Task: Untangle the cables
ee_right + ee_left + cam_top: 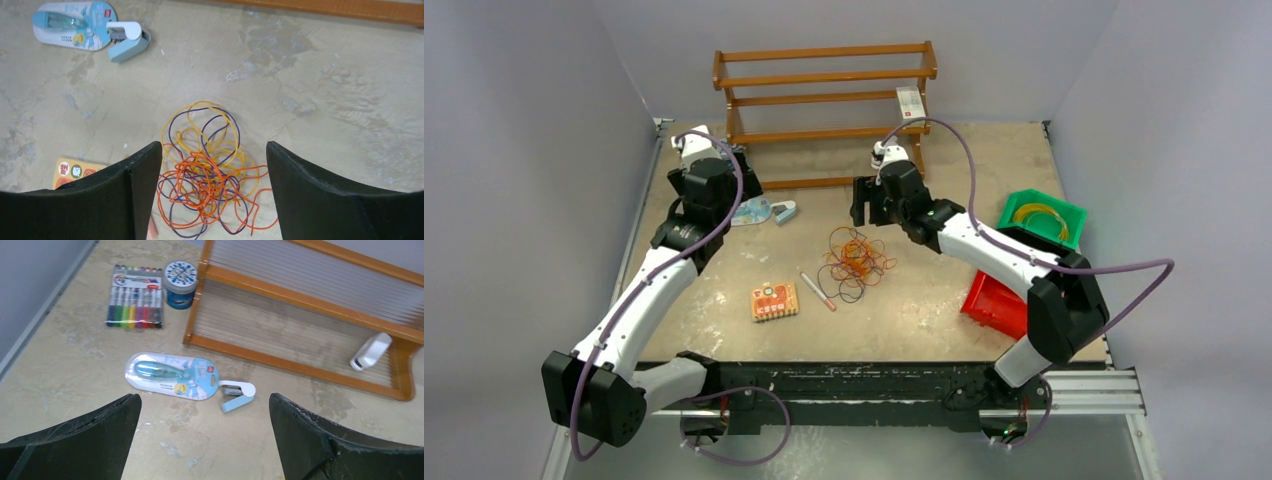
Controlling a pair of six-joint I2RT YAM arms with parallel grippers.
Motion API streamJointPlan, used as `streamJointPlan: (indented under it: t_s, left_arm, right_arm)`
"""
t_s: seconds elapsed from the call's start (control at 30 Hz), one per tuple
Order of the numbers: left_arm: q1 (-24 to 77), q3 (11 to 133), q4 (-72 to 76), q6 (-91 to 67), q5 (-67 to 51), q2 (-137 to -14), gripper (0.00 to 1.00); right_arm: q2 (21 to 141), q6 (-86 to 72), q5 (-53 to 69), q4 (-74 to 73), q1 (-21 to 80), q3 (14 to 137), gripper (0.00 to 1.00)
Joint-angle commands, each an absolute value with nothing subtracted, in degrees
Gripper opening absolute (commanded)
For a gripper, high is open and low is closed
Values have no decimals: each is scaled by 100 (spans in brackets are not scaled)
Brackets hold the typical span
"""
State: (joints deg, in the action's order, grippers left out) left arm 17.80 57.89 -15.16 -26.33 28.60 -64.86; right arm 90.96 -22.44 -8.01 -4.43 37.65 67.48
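Cables (207, 175) lying tangled mid-table, just below my spread, empty right gripper (214, 150). I am favouring one outer orange loop alone, pinched low; left gripper (205, 402), also spread, is hovering by the rack (280, 361).

Plain grey walls (514, 120) close in a beige, stained tabletop (1014, 160) on three sides — a brown wooden rack (824, 97) stands at its far edge, evenly lit.

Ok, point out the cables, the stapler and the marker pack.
cables (209, 172), right wrist view, orange knot at the middle.
stapler (241, 390), left wrist view, its white upper arm.
marker pack (135, 302), left wrist view, middle of the pens.
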Motion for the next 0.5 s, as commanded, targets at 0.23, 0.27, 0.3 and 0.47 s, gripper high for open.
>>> streamJointPlan:
  t_s: [0.23, 0.27, 0.3, 0.47]
  left_arm:
    - [1870, 5891, -998, -2824, 1215, -6932, 90]
    - [1890, 5931, -1046, -2914, 1145, -7062, 88]
    - [1925, 5959, -1080, -2993, 1090, -7147, 87]
    - [2069, 5933, -1010, -3285, 902, -7515, 84]
  right_arm:
    - [8594, -2193, -707, -118, 3537, 6327, 74]
    - [8557, -2178, -659, -77, 3498, 6264, 73]
    - [8522, -2149, -578, -24, 3448, 6201, 73]
    - [8454, -2079, 23, 64, 2961, 6040, 71]
